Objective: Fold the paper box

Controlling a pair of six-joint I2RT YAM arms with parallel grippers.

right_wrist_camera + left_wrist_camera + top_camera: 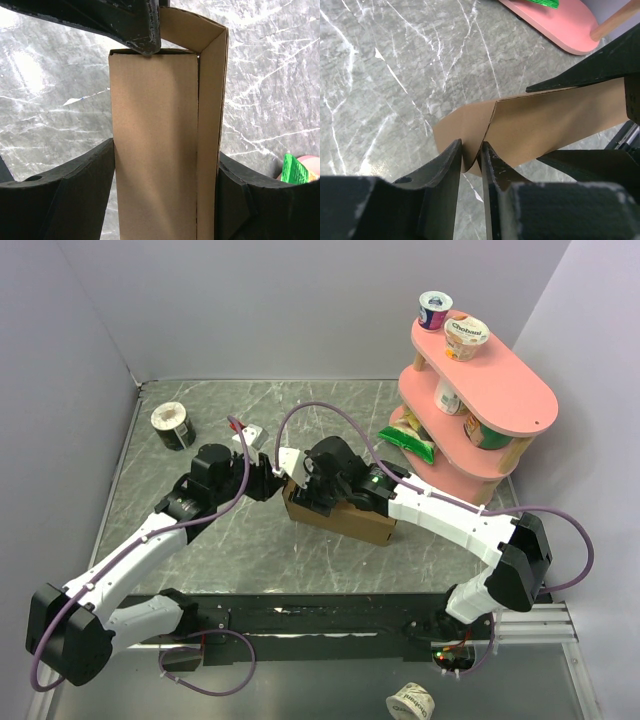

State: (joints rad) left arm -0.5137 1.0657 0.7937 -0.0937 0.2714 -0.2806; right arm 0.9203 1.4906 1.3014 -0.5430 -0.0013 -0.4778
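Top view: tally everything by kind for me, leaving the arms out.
Box: 1
Shelf: 1
Green bag: 1
Cups: 5, with two on the shelf top, one on its middle tier, one far left on the table, and one in front of the arm bases
Green-orange container, kind unclear: 1
Total: 9

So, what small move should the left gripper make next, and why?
Probably fold the end flap inward, against the paper box. The left gripper pinches that flap, which points outward from the box's end, while the right gripper clamps the box's long sides and steadies it.
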